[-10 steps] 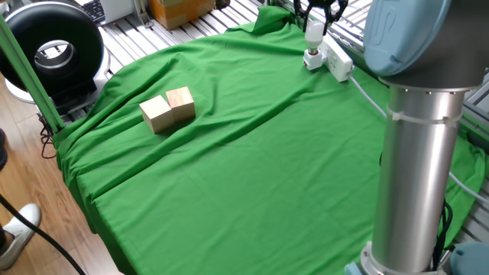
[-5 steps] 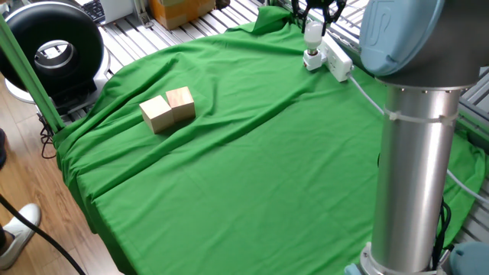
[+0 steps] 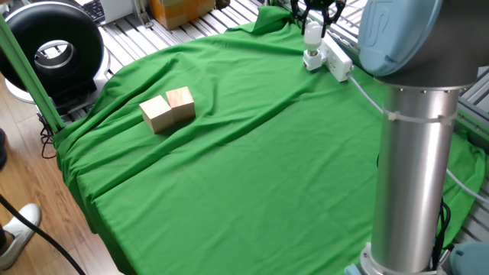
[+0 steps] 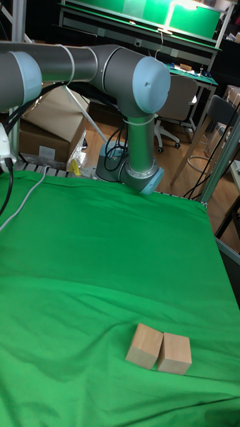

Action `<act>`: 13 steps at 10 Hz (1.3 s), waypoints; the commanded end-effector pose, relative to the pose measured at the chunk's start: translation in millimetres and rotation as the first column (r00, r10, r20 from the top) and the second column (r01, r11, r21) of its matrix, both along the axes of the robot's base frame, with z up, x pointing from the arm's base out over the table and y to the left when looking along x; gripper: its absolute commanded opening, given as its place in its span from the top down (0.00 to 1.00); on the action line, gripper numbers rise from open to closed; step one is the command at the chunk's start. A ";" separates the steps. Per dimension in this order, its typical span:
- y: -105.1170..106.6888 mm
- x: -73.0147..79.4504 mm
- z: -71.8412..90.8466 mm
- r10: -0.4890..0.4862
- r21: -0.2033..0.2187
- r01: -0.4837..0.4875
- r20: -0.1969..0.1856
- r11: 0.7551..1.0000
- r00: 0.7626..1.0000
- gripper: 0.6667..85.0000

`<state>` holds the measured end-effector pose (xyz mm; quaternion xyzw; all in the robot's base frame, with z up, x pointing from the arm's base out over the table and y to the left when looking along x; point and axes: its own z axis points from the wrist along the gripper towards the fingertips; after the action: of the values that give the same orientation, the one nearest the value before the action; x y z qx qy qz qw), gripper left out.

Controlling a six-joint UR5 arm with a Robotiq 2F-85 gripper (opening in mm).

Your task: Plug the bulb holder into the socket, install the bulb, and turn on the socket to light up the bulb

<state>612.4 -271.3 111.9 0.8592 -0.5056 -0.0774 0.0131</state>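
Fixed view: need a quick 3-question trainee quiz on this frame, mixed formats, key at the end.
1. True or false: the two wooden blocks lie touching each other on the green cloth.
2. Where is the gripper? A) over the blocks B) at the bulb, above the bulb holder on the socket C) off the table
3. Fill in: the socket lies at the table's ___ edge from the blocks.

Key: 1 true; 2 B; 3 far

table [image 3: 252, 176]: green cloth | two wooden blocks [image 3: 168, 108] | socket [image 3: 337, 61]
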 end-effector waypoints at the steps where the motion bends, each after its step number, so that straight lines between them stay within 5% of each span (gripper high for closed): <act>1: 0.0 1.9 -3.5 -0.007 0.013 0.007 -0.007 1.000 1.000 1.00; 9: 1.6 -0.7 -12.0 -0.036 0.016 0.037 -0.057 0.999 0.998 1.00; 13: 3.3 -5.5 -12.0 -0.073 -0.034 0.070 -0.095 0.997 0.993 1.00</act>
<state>608.2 -271.4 99.8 0.8426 -0.5263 -0.1069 0.0390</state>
